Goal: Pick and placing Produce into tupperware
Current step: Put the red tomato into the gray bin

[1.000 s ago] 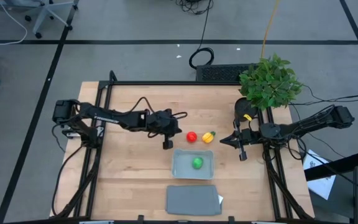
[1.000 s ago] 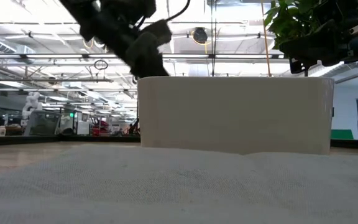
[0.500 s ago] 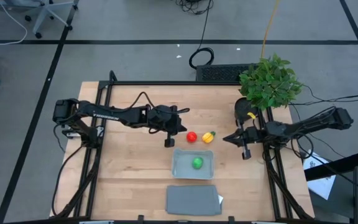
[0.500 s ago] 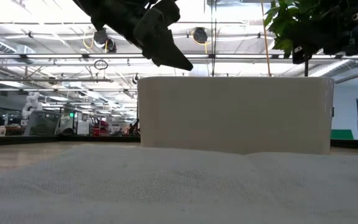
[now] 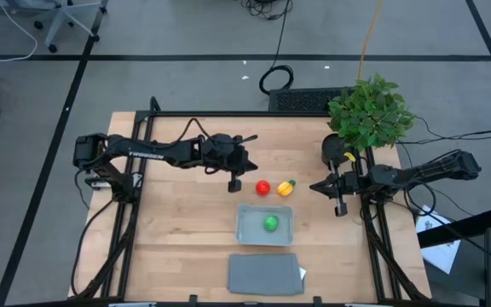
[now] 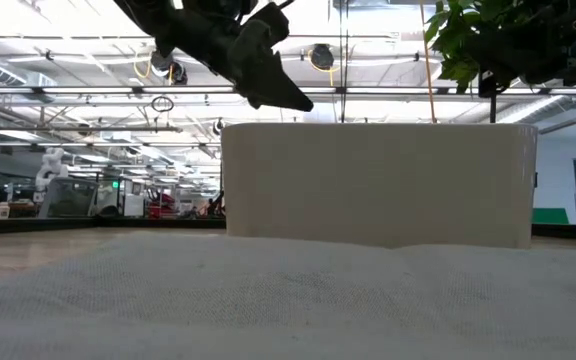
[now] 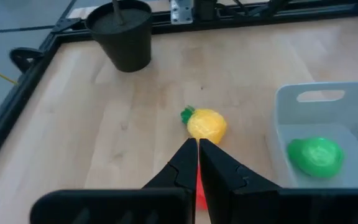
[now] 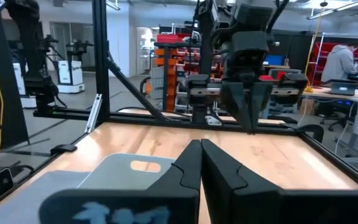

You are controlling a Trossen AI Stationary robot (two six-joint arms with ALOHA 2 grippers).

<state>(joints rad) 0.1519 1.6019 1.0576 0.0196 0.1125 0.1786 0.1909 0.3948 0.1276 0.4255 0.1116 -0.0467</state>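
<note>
We see the left gripper [image 5: 235, 184] with its fingers pressed together and holding nothing, hovering over the table [image 5: 186, 239] just beside the red piece [image 5: 262, 187], which lies near the table's middle. The yellow piece with a green tip [image 5: 286, 187] lies just beside the red one, towards the table's right edge. The green piece [image 5: 270, 223] rests inside the tupperware [image 5: 247, 228]. The right gripper [image 5: 341, 208] waits near the right edge, fingers closed and empty.
</note>
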